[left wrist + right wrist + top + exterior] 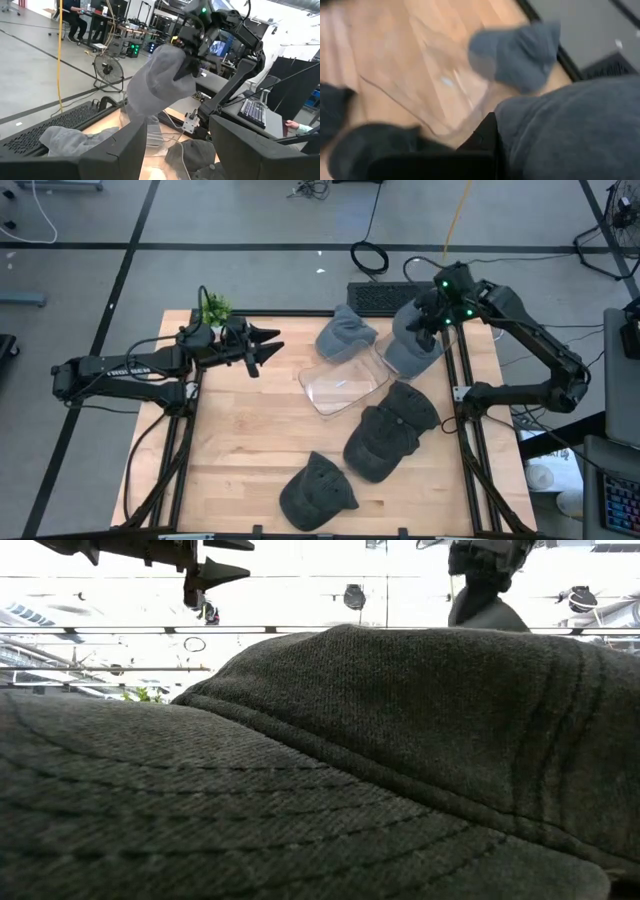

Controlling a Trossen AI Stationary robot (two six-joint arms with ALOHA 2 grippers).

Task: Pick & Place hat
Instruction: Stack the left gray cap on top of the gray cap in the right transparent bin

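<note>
From above, the right tool (432, 320) sits in the upper right of the frame, pinching a grey hat (412, 340) that hangs over the bench. A second grey hat (343, 335) lies at top centre, touching a clear tray (342, 385) in the middle. Two dark hats overlap at centre right — one (412, 408) above, the other (380, 445) below — and a third dark hat (316, 492) lies at bottom centre. The left tool (268, 343), fingers spread and holding nothing, hovers at upper left beside a small green plant (214, 308). In the low view a dark hat (320, 770) fills nearly the whole frame; the left tool (222, 560) shows at top left and the lifted hat (487, 608) at top right. The left wrist view shows the right tool (192, 52) at top centre gripping the grey hat (157, 85), which hangs clear of the bench — the other grey hat (70, 140) lies at lower left. In the right wrist view the held hat (570, 130) fills the lower right, with the tray (425, 85) at centre left.
</note>
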